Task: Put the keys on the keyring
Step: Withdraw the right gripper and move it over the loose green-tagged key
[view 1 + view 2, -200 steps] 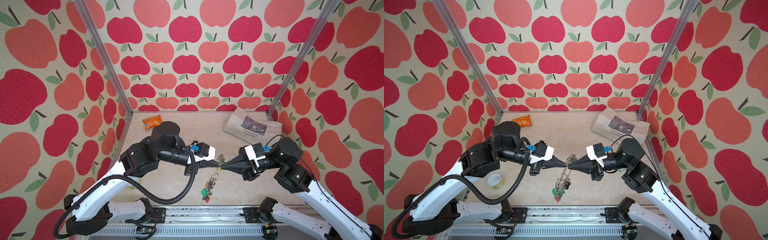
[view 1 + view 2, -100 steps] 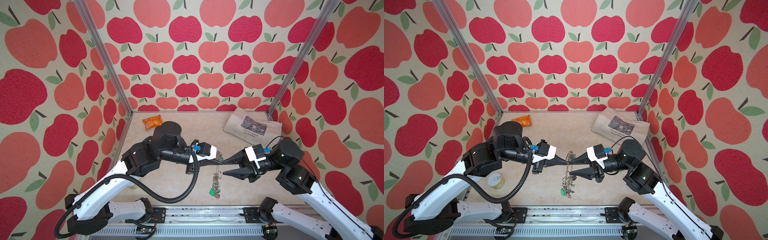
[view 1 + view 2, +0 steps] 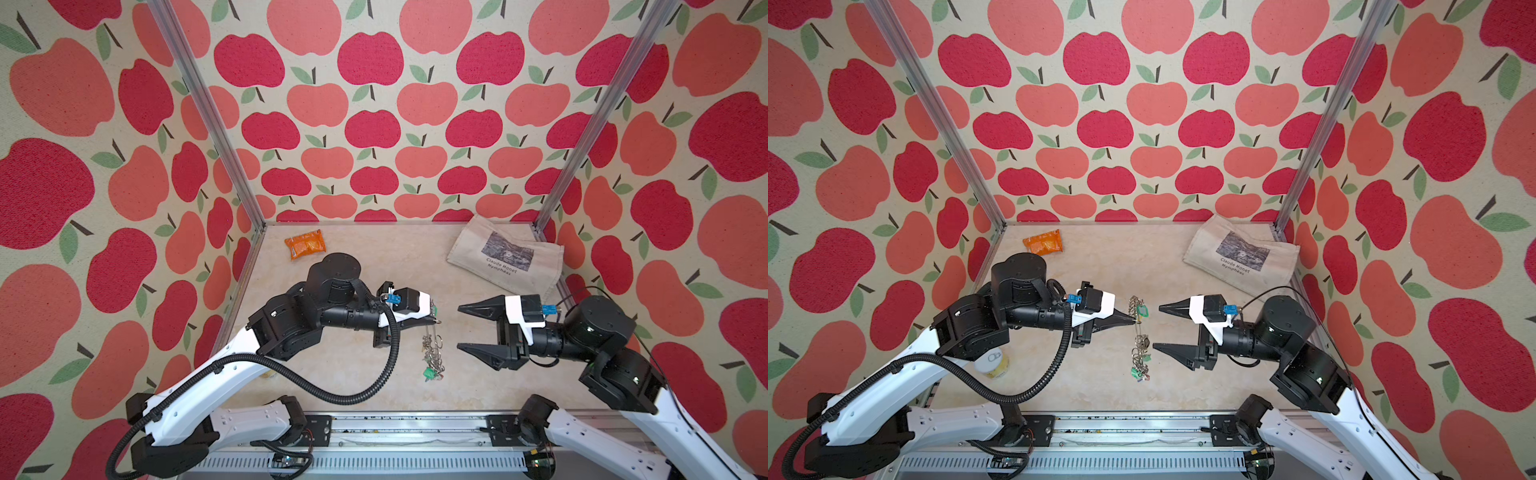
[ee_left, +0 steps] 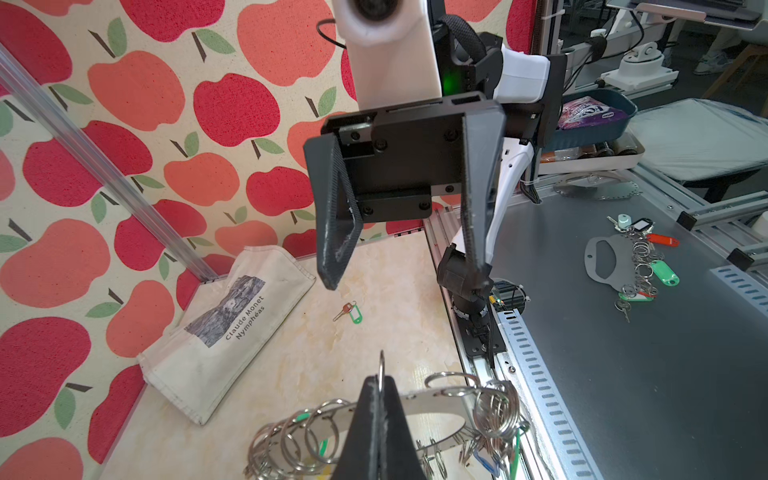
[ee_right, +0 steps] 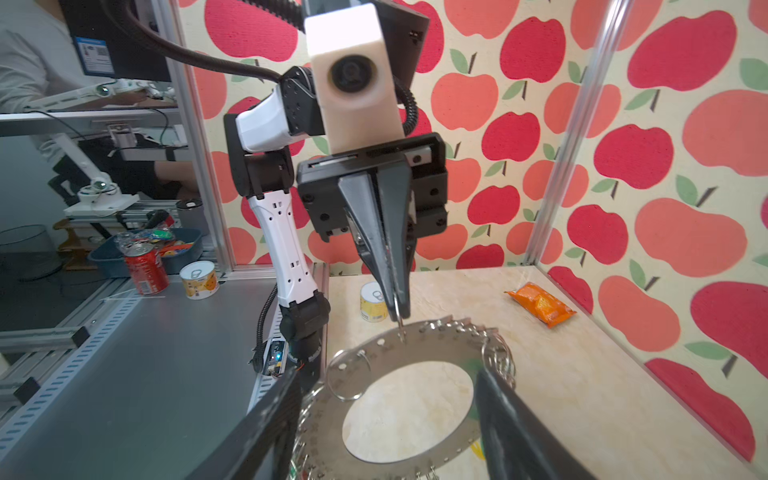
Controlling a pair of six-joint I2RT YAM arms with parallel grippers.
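Left gripper — clamped tight on a wire ring of keyring, which hangs edge-on mid-table. Right gripper — jaws wide, empty, at keyring's 3 o'clock. Tagged keys dangle at its 6 o'clock.

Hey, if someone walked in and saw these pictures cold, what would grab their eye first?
The loud red apple wallpaper covers all three walls. In mid-air at the centre, the left gripper is pinched shut on a wire ring of the keyring, which dangles with tagged keys at its bottom, and faces the right gripper, whose jaws are wide open. A cream Monet tote bag lies in the back right corner.
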